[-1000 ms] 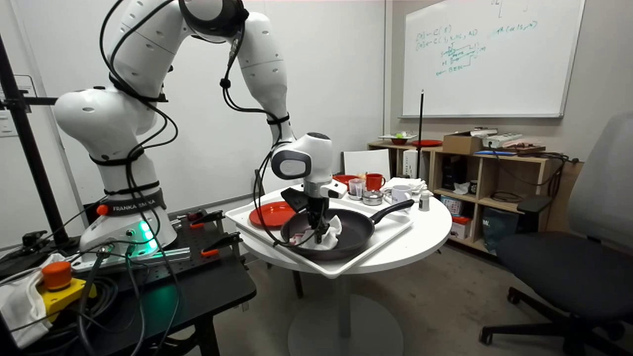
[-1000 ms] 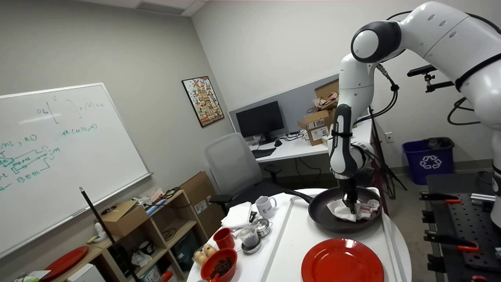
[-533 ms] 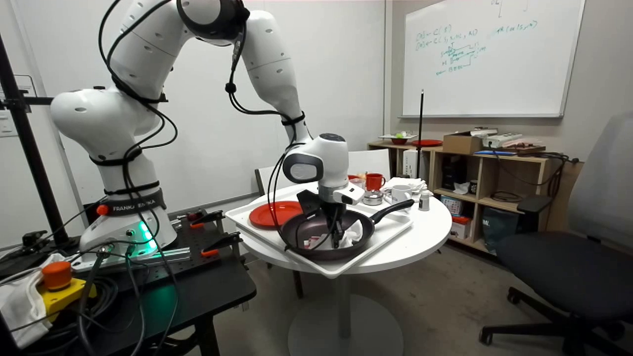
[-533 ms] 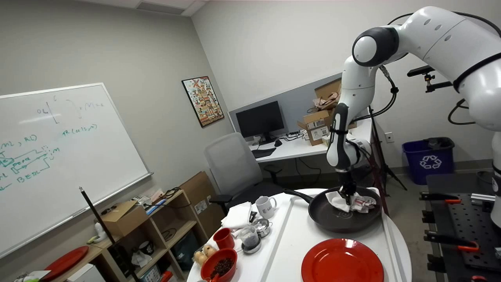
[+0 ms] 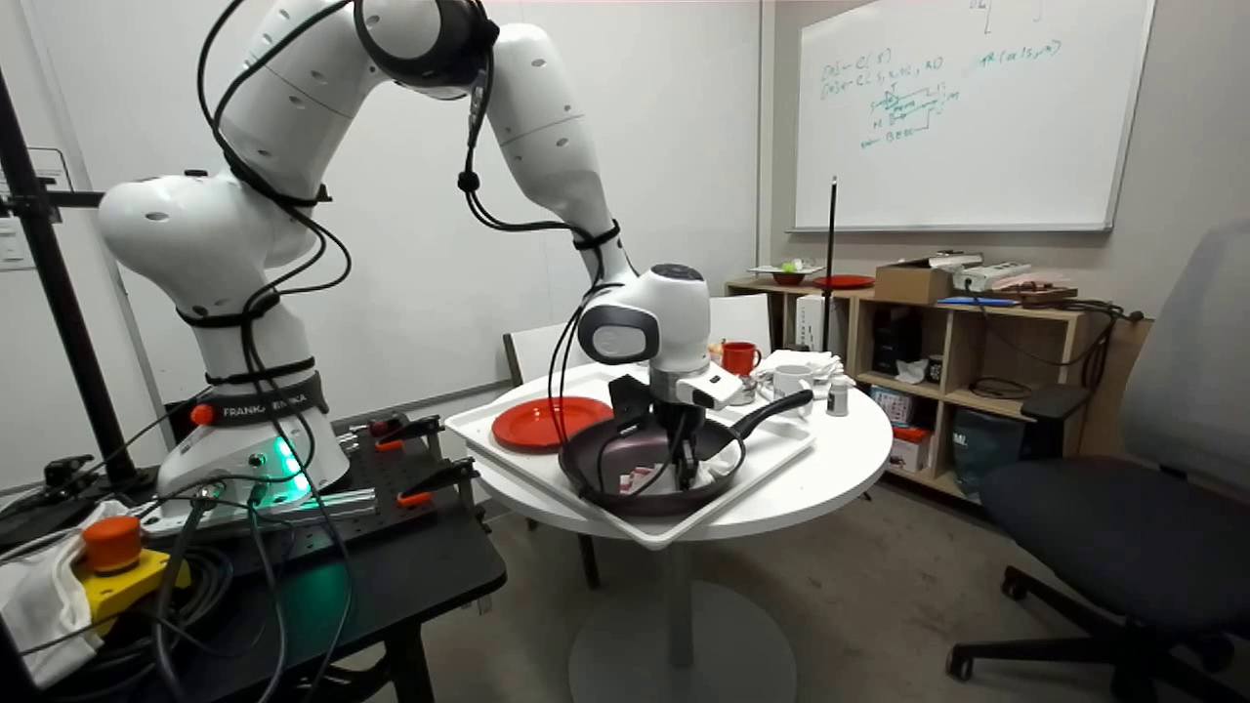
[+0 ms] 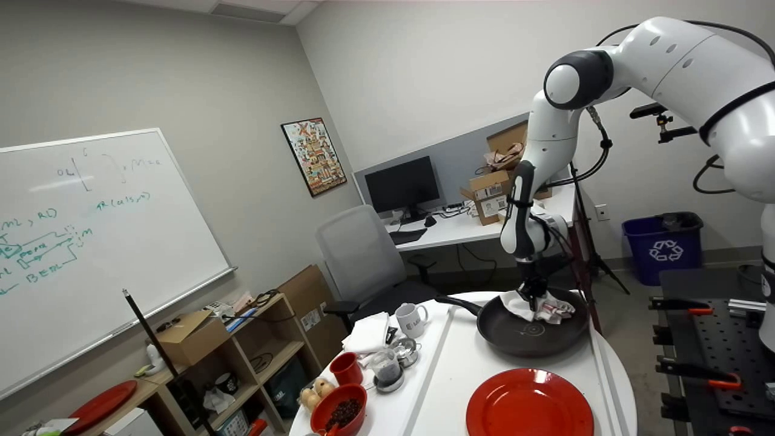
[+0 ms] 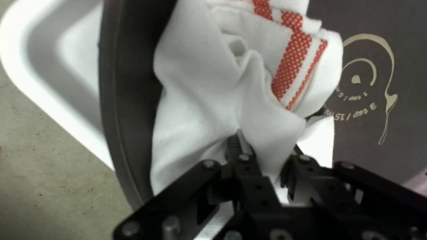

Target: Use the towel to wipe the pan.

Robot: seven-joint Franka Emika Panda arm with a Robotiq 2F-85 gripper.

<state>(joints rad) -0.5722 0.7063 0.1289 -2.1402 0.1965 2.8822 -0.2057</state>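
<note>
The black pan (image 5: 601, 454) sits on a white tray, its handle (image 5: 776, 412) pointing to the right and back. It also shows in an exterior view (image 6: 527, 340). The white towel with red stripes lies bunched inside the pan, seen in the wrist view (image 7: 196, 96) and in an exterior view (image 6: 554, 310). My gripper (image 7: 268, 143) is shut on a fold of the towel, with cloth between the fingers. In both exterior views the gripper (image 5: 687, 478) points down into the pan. In the wrist view the towel lies along the pan's side wall.
A red plate (image 5: 547, 426) lies on the tray (image 6: 445, 363) beside the pan. A white mug (image 6: 412, 320), a red mug (image 6: 346, 368), a red bowl (image 6: 357, 396), folded white cloth (image 6: 366, 333) and small metal containers stand on the round table. A cable loop hangs by the gripper.
The gripper and towel have moved across the pan toward its handle side and away from the plate. The pan has shifted very slightly with them. The gripper stays shut on the towel.
</note>
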